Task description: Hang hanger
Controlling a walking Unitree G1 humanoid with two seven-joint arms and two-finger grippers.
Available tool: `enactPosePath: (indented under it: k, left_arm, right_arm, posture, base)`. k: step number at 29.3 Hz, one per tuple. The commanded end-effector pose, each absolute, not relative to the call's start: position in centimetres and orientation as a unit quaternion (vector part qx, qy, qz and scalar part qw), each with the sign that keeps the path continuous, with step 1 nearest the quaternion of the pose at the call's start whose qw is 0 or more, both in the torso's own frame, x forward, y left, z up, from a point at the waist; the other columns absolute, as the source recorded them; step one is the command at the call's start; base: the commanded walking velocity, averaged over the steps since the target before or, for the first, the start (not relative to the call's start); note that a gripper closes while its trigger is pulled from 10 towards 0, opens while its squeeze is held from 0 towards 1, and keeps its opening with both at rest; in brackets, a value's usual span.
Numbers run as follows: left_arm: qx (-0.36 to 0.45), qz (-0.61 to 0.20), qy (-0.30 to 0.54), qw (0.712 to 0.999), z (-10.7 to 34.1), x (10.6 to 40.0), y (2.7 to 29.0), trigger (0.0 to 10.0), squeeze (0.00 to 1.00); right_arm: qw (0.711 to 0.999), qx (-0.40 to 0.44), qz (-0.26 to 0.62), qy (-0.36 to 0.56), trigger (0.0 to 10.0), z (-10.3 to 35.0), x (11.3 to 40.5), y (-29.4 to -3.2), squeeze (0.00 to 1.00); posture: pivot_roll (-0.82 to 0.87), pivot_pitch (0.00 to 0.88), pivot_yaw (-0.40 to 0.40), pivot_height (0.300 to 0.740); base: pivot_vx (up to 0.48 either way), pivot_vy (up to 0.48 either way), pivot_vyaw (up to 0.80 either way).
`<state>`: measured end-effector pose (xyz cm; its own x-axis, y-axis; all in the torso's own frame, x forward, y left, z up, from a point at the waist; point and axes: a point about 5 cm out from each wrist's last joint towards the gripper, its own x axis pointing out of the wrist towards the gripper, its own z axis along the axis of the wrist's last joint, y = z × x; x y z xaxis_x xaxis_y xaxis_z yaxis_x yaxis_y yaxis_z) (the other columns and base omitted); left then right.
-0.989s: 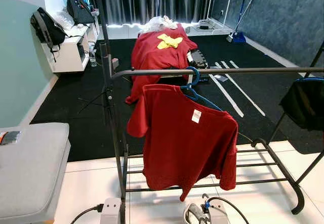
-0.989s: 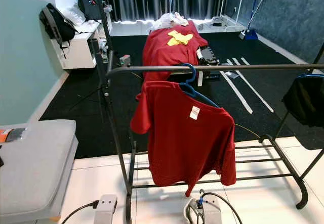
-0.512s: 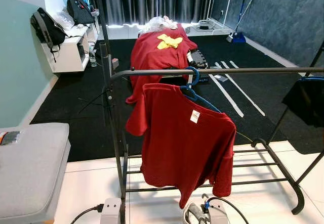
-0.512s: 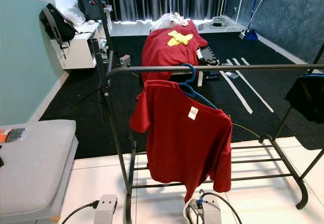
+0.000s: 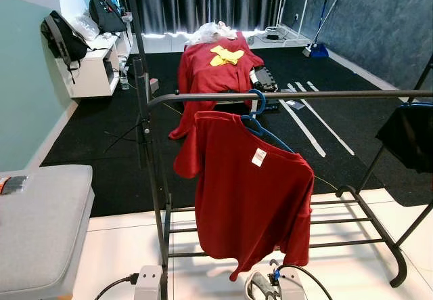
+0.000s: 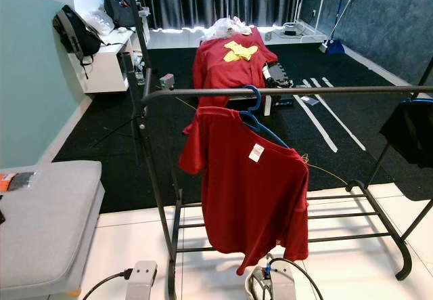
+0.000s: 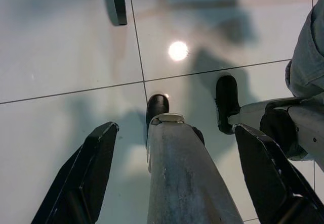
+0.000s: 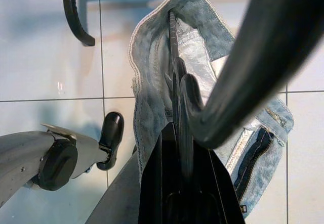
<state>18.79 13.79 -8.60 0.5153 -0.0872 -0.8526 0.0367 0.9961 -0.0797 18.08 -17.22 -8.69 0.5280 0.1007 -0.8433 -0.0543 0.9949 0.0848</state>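
Right gripper (image 8: 178,148): clamped on black hanger (image 8: 177,97) carrying denim garment (image 8: 152,72).
Left gripper (image 7: 174,171): fingers wide, empty.
Red shirt (image 5: 247,191): hanging from rack rail (image 5: 325,95).

Grey bench (image 5: 40,225), possibly broom (image 5: 318,39)

white tag (image 5: 259,157) on red shirt (image 5: 250,198), print unreadable

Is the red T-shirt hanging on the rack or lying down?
Hanging: the red T-shirt is on a blue hanger hooked over the rack's top bar.
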Motion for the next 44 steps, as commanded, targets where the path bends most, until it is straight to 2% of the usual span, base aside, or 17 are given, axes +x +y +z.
enactPosePath:
  k: [1, 44]
  left_arm:
    - [-0.02, -0.043, 0.496, 0.867, -8.63, 18.75, 13.67, 10.0, 0.0]
    - [-0.02, -0.046, 0.501, 0.864, -8.85, 18.28, 13.49, 10.0, 0.0]
  right_arm:
    - [0.874, 0.033, 0.046, 0.483, 10.0, -8.62, 18.32, -16.76, 0.0]
    - [0.872, 0.023, 0.05, 0.486, 10.0, -8.63, 18.27, -16.96, 0.0]
  posture:
    - [0.06, 0.0, -0.019, 0.74]
    - [0.06, 0.0, -0.025, 0.74]
  base:
    - [0.0, 0.0, 0.0]
    - [0.0, 0.0, 0.0]
